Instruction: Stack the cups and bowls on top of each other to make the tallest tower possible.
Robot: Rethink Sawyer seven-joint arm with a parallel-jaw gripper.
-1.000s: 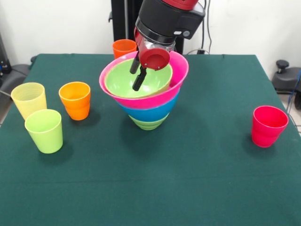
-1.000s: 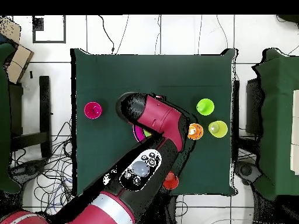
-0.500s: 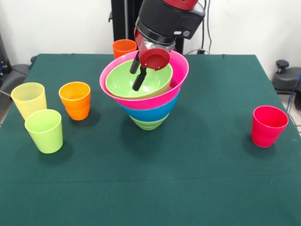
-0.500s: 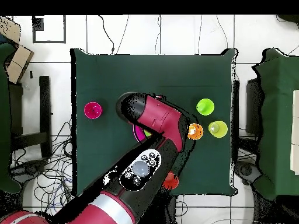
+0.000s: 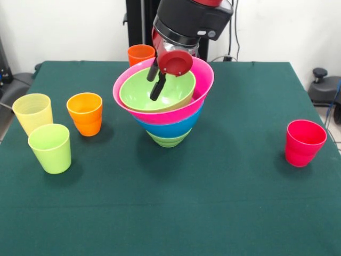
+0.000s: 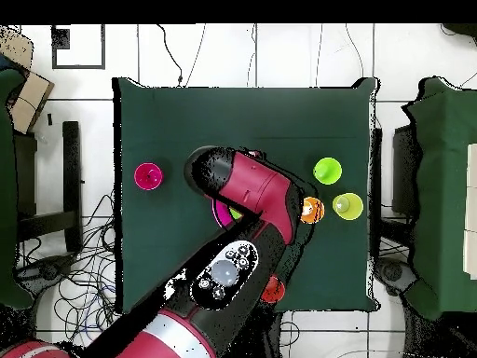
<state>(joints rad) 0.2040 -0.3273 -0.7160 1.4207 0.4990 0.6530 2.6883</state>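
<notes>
Front step: gripper [image 5: 157, 80] hangs in the small green bowl [image 5: 156, 92], its fingers open and empty.
Front next: I'd guess rise away from the bowls.
Front count: four nested bowls in the tower [image 5: 165, 109] under the fingers; five cups loose on the table [image 5: 176, 213].
Overhead: arm [image 6: 244, 203] hides the tower; five loose cups show.

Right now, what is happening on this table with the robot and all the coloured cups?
The robot's gripper hangs open and empty above the tower, a stack of nested bowls with a small light green bowl on top. Five cups stand loose on the table: pale yellow, lime green, two orange, and a pinkish-red one.
</notes>
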